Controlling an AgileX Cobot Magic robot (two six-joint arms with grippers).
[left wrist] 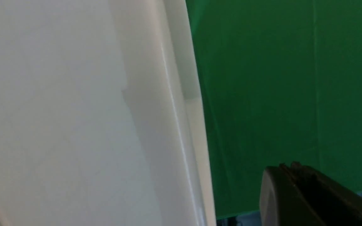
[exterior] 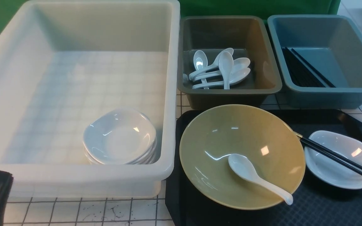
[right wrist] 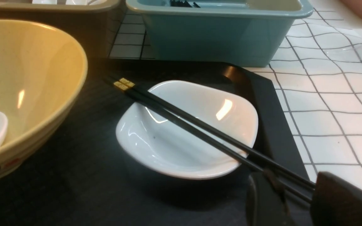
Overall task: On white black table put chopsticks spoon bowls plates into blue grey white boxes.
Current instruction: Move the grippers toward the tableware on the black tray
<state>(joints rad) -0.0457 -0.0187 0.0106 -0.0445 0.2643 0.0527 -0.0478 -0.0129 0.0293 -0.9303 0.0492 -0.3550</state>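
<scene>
A pair of black chopsticks with gold ends lies slanted across a small white plate on the black tray. My right gripper is part open around the thin ends of the chopsticks beside that plate; it is out of the front view. A white spoon rests in the yellow bowl. The white box holds stacked plates, the grey box several spoons, the blue box black chopsticks. My left gripper is shut and empty beside the white box's wall.
The three boxes stand in a row on the white gridded table, behind and left of the tray. A green backdrop rises behind them. The yellow bowl sits close against the white box and the plate.
</scene>
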